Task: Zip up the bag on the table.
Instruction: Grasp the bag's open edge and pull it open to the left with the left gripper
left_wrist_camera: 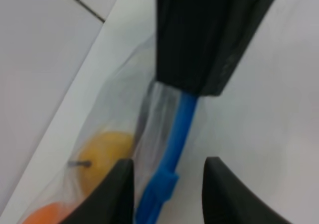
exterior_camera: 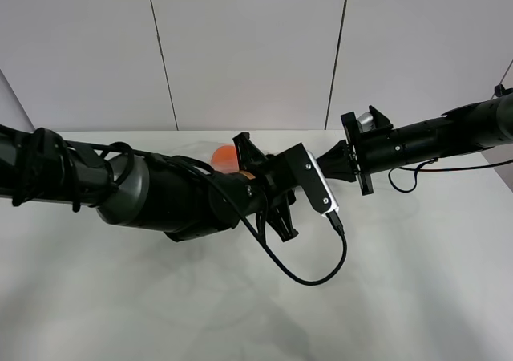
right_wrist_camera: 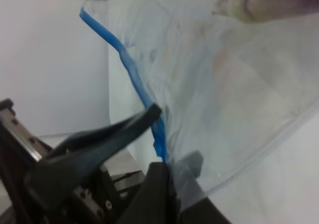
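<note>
- The bag (left_wrist_camera: 117,109), clear crinkly plastic, sits toward the far middle of the table (exterior_camera: 120,297). In the high view both arms hide most of it, and only a patch of film and an orange piece show.
- Its blue zipper strip (left_wrist_camera: 178,134) runs along one edge, with a thicker blue piece (left_wrist_camera: 160,186) on it.
- Through the plastic show a yellow fruit (left_wrist_camera: 102,154), an orange piece (left_wrist_camera: 42,216) next to it, and a purple piece (right_wrist_camera: 279,2) further along.
- The right gripper (right_wrist_camera: 158,139) is pinched onto the bag's edge at one end of the zipper strip. In the left wrist view the strip disappears under its black tip.
- The left gripper (left_wrist_camera: 168,160) is spread, with a finger on each side of the strip. The thicker blue piece lies in the gap, just beside the finger on the fruit side. I cannot tell whether they touch.
- The two arms meet over the bag, the left reaching past the middle.
- A black cable (exterior_camera: 309,277) loops down from the left wrist above the tabletop.
- A pale panelled wall (exterior_camera: 240,48) stands behind the table.
</note>
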